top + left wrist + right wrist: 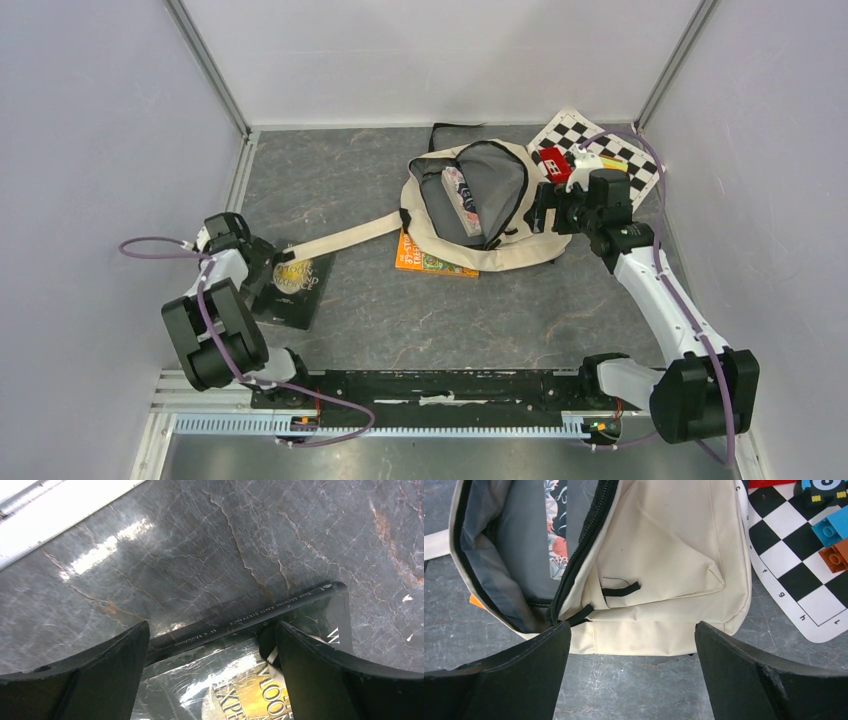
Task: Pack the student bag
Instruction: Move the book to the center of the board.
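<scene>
— Grey marbled table (400,320), pale walls (90,120) on three sides. Where is the bag?

— Bag (500,225) lies flat, right in front of the right gripper (543,210). In the wrist view its cream hem sits just past the fingertips. Its zip (584,545) is undone and runs away from the gripper, starting beside the left-hand finger. The grey lining shows, with a floral book (555,525) already inside.

— How are that gripper's jaws?

— Wide apart, holding nothing, hovering over the bag's near edge.

— What else lies around the bag?

— An orange book (428,262) pokes out from under it, on the far side from the right gripper. A long strap (340,238) trails off towards the left gripper (262,262). Behind the right gripper lies a checkerboard (625,165) with bricks (553,163) on it.

— And the left arm?

— Well apart from the bag. Its jaws are also wide and grip nothing. They hang low over a black book (320,610) that lies flat on the table. The spine runs slantwise across the gap between the fingers.

— So which arm does what?

— The right arm is much nearer the bag and seems placed to hold the mouth open. The left arm is nearer the black book. To pack it, I judge the left arm must carry it along the line of the strap.
</scene>
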`<act>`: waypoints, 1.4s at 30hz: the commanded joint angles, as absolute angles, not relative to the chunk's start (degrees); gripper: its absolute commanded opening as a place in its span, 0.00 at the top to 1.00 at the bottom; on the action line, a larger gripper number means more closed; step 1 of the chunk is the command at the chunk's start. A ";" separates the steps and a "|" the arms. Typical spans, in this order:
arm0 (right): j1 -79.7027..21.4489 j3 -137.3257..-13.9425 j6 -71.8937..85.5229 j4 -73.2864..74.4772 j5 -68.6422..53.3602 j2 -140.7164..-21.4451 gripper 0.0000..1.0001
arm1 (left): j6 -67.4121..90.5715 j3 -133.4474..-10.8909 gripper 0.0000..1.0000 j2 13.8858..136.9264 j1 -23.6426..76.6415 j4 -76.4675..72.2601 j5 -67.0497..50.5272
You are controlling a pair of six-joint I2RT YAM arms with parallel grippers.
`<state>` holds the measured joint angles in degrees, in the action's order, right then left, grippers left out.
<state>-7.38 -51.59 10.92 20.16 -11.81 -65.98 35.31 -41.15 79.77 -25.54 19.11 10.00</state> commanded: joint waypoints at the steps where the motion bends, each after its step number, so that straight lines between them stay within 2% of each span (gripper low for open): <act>1: -7.49 -50.94 10.16 17.64 -14.70 -64.35 0.02 | 39.55 -38.86 0.00 80.47 -25.74 15.03 6.29; 13: -7.65 -50.12 11.41 17.18 -15.77 -61.89 0.02 | 45.81 -26.88 0.00 71.98 -22.06 10.26 0.30; 27: -9.97 -46.88 12.62 15.08 -12.54 -59.11 0.02 | 57.65 -19.62 0.00 56.56 -0.90 12.22 5.12; 33: -17.22 -45.26 15.82 12.07 -11.62 -59.34 0.02 | 58.42 -17.88 0.00 55.10 8.12 13.87 5.81; 42: -33.94 -46.15 20.63 8.79 -3.40 -59.02 0.02 | 55.59 -19.90 0.00 49.46 8.26 21.82 9.73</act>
